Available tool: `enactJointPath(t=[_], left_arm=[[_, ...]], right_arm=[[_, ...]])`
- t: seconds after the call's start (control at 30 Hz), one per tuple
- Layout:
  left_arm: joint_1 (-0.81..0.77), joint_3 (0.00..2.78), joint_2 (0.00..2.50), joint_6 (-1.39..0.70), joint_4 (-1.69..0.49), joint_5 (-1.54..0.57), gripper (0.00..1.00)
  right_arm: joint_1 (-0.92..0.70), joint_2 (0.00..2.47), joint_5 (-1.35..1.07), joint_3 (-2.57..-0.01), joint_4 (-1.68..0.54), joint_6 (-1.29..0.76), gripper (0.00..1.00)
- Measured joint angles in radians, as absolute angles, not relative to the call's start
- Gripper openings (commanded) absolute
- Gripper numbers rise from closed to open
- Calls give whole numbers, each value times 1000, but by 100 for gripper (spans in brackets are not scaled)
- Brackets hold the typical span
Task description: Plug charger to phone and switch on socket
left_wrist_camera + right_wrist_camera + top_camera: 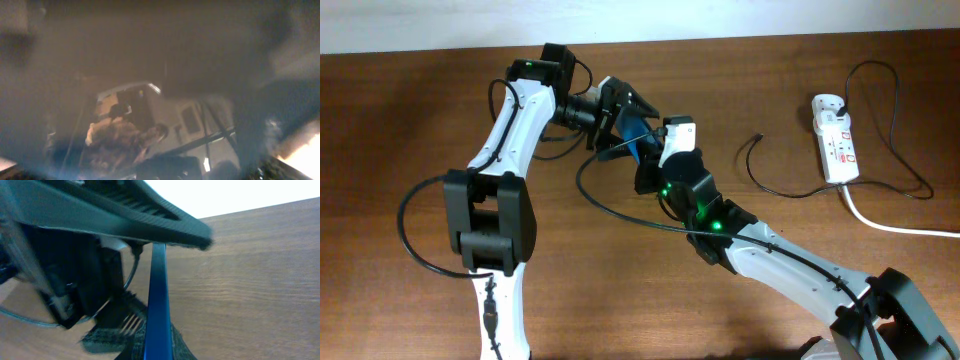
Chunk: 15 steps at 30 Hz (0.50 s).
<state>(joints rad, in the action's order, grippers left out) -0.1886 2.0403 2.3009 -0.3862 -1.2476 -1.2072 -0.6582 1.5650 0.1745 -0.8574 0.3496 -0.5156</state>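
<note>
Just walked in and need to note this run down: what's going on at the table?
Both arms meet mid-table at the phone, which seems lifted off the wood. The right gripper looks shut on its lower part. The left gripper is spread around its upper end, and whether it grips is unclear. The charger lies on the table, its tip free, running toward the socket.

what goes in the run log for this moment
left tool open by phone | right tool shut on phone | charger tip lying free, unplugged | socket untouched
</note>
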Motion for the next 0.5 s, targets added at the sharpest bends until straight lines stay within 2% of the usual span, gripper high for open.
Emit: enactJointPath(t=[0.2,0.3,0.4,0.5], left_arm=[[-170,2059,2301,-389,-1242,-1087,99],[-123,2094,2298,-360,-1273,-1053,99],[-62,2095,2247,-222,-1394,-1015,99],[12,2095,2082,-64,-1541,-936,96]], right_arm=[[-655,1567,151,-857,348,-543,6],[-582,1568,108,-857,321,-616,4],[-465,1572,1,-857,303,-672,4],[-391,1573,-123,-857,285,-723,4]])
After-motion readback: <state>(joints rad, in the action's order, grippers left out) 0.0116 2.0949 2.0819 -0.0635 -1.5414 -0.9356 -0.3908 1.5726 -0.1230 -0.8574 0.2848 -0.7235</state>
